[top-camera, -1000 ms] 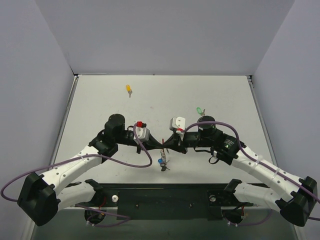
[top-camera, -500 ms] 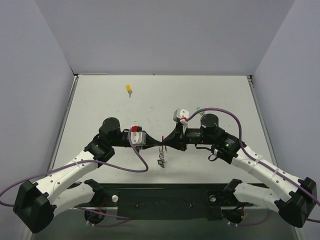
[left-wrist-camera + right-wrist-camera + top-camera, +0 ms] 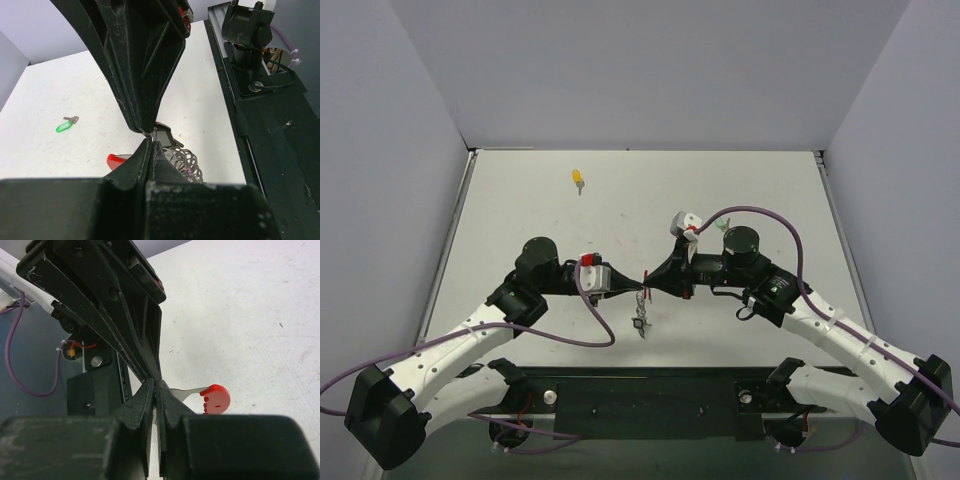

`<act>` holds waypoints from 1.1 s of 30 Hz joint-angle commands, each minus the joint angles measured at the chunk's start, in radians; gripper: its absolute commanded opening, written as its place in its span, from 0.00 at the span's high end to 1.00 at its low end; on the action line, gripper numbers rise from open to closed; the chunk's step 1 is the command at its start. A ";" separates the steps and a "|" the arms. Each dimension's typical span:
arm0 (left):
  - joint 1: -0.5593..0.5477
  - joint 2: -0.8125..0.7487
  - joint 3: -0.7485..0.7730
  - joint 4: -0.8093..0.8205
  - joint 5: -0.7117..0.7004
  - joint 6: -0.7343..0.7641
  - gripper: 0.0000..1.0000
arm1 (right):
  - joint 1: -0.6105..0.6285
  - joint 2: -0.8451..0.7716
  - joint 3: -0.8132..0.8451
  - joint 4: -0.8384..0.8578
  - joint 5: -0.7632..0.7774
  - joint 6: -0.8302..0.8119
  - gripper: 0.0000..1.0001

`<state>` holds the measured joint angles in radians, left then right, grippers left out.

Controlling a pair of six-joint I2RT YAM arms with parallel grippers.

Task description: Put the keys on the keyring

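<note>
White tabletop (image 3: 520, 220) is stretching back between pale walls. Near its front middle the left gripper (image 3: 636, 283) and right gripper (image 3: 652, 284) are meeting tip to tip, each with its fingers pressed together. The keyring (image 3: 640, 320) is dangling just below that junction with its red tag (image 3: 216, 399) showing, and I cannot tell which gripper is actually pinching it. Over the last second the left wrist has been turning slightly and the right wrist rolling, so a threading attempt seems to be going on. The yellow key (image 3: 578, 178) and green key (image 3: 64, 126) are lying well apart on the table, not yet on the ring.
</note>
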<state>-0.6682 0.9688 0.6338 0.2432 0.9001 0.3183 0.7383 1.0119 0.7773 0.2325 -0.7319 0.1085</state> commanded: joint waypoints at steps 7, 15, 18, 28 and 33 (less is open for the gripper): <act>-0.005 -0.056 -0.011 0.131 -0.036 -0.013 1.00 | -0.010 0.005 -0.013 0.010 0.017 0.002 1.00; -0.001 -0.087 -0.054 0.220 -0.110 -0.076 1.00 | -0.017 -0.001 -0.023 0.019 0.017 0.011 1.00; 0.001 -0.093 -0.072 0.277 -0.148 -0.097 1.00 | -0.017 -0.006 -0.027 0.021 0.015 0.008 1.00; 0.001 -0.067 -0.132 0.542 -0.214 -0.246 1.00 | -0.019 -0.012 -0.049 0.024 0.023 -0.010 1.00; 0.001 -0.053 -0.137 0.605 -0.207 -0.292 1.00 | -0.030 -0.013 -0.073 0.048 0.022 0.003 1.00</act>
<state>-0.6724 0.9215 0.4778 0.6159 0.7158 0.0891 0.7189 1.0100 0.7380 0.2672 -0.7074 0.1062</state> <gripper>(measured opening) 0.022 0.005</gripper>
